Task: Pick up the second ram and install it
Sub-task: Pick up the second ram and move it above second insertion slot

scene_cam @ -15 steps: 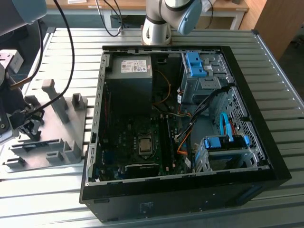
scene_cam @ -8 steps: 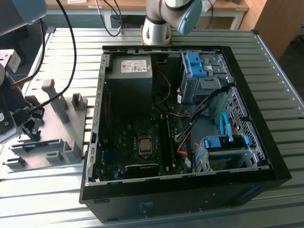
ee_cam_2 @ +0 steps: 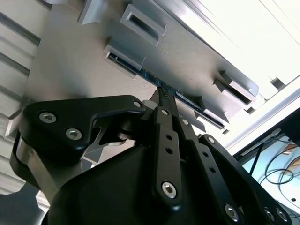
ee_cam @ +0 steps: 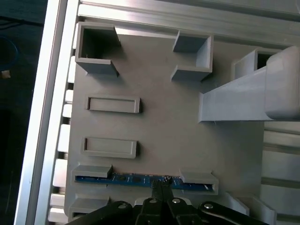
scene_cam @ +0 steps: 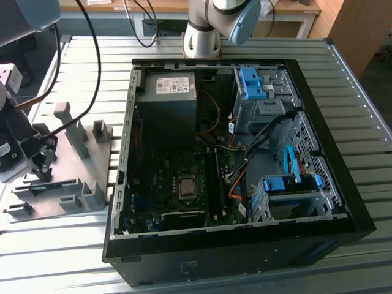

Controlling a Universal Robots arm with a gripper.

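Note:
The second ram (ee_cam: 131,178) stands on edge in a slot of the grey tray (ee_cam: 159,117), showing as a thin blue-green strip between two grey holders. It also shows in the second wrist view (ee_cam_2: 183,99). My gripper (ee_cam: 161,182) hangs right over the middle of the ram, its two black fingers pressed together with their tips at the ram's upper edge. Nothing shows between them. In the exterior view the gripper (scene_cam: 38,164) is at the far left over the tray (scene_cam: 92,160); the ram (scene_cam: 52,184) is a dark strip below it.
To the exterior view's right of the tray lies an open black computer case (scene_cam: 233,159) with its motherboard (scene_cam: 184,184), power supply and blue drive brackets. The tray carries upright grey posts (scene_cam: 73,125) and other slots (ee_cam: 113,104). Black cables (scene_cam: 92,55) hang across the slatted metal table.

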